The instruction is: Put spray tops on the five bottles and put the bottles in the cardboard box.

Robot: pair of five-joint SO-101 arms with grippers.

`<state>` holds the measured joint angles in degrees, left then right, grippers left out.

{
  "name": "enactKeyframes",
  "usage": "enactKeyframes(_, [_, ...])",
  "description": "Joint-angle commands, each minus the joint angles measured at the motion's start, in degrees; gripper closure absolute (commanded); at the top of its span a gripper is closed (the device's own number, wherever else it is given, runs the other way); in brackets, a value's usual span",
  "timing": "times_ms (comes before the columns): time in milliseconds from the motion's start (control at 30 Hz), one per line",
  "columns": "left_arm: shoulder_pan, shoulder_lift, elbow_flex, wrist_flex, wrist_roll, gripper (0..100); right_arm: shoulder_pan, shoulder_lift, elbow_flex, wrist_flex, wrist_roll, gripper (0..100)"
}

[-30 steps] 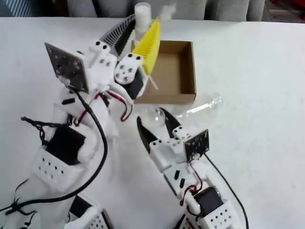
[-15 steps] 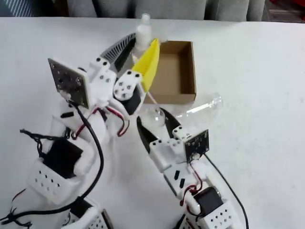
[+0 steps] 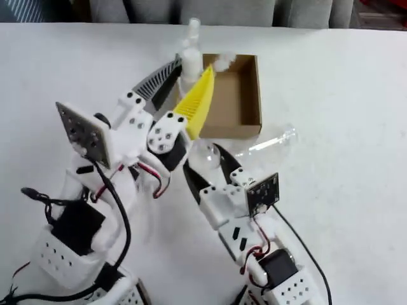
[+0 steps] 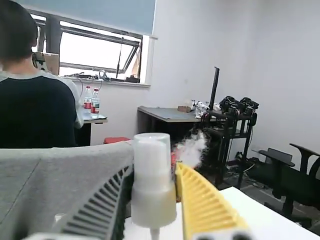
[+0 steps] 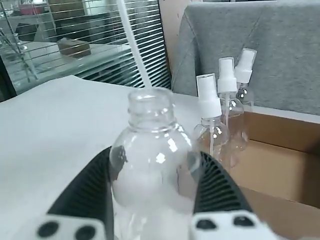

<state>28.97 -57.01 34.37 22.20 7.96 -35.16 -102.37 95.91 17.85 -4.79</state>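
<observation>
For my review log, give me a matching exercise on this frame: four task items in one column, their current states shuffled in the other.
Items:
1. spray top
2. uncapped bottle
3. loose bottle beside the cardboard box
4. three capped bottles

States:
A. lying on its side
B. held by the right gripper
C. standing upright together
D. held by the left gripper

Pairs: 1-D, 2-B, 3-A, 4-C

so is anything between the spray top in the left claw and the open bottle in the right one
Nothing visible does. The bottle neck is bare in the right claw, and the left claw holds the spray top near the cardboard box edge.
</observation>
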Motion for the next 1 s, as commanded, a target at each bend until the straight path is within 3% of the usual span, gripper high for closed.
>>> enactKeyframes(0, [-1.54,-1.36,-6.15,-1.05,-0.7,98,-0.48,-0.66,0.88,0.57,0.62,98.4])
enactKeyframes(800, [-1.01,-1.89,5.01,-1.32,-0.7,98,-0.57,-0.66,0.88,1.27,0.62,98.4])
enactKeyframes(967, [1.63,-1.98,8.53,-1.32,-0.7,98,-0.66,-0.66,0.88,1.27,0.62,98.4])
